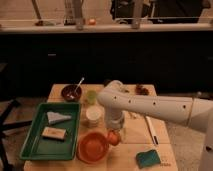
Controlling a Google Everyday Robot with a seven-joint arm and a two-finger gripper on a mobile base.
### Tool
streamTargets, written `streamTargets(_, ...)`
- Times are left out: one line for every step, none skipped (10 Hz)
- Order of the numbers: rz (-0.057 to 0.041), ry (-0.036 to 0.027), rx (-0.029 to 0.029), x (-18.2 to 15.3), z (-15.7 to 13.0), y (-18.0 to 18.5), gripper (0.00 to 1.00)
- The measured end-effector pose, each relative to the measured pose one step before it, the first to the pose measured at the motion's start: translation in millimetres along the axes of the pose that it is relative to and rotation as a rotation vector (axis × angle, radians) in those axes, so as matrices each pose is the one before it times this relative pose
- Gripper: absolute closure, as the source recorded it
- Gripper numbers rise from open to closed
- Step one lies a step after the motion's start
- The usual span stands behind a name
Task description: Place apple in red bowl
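The apple (114, 138), small and orange-red, hangs at the tip of my gripper (114, 134), which points down from the white arm and is shut on it. It sits just off the right rim of the red bowl (93, 148), a wide shallow orange-red bowl at the table's front edge. Apple and rim look very close, and I cannot tell whether they touch. The bowl's inside looks empty. The arm reaches in from the right and covers the middle of the table.
A green tray (35, 145) with two pieces in it lies on the left. Behind stand a maroon bowl with a spoon (71, 93), a green cup (91, 96) and a white cup (93, 116). A teal sponge (148, 159) and a white utensil (151, 131) lie at the right.
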Motion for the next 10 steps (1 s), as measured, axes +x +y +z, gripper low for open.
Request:
streamTargets(-0.0074, 0.00353, -0.00324, -4.78, 0.94, 1.18, 1.0)
streamTargets(-0.00561, 0.00321, -0.00217, -3.56, 0.68, 0.55, 1.0)
streamTargets(-0.00385, 0.00423, -0.00222, -3.27, 0.73, 0.57, 1.0)
streamTargets(-0.00444, 0.00573, -0.00214, -4.03, 0.93, -0.06, 1.0)
streamTargets(-0.0055, 0.0058, -0.00493, -4.83, 1.78, 0.07, 1.0)
streamTargets(-0.00682, 0.00417, -0.00322, -5.01, 1.13, -0.93, 1.0)
streamTargets(-0.01082, 0.00558, -0.0035, -7.65, 1.29, -1.27, 1.0)
streamTargets(-0.01862, 0.0105, -0.00538, -13.5, 1.07, -1.68, 1.0)
streamTargets(-0.0168, 0.00802, -0.00237, -11.02, 0.07, -1.82, 1.0)
streamTargets(-0.02112, 0.00984, -0.00081, -11.99, -1.25, -2.99, 1.0)
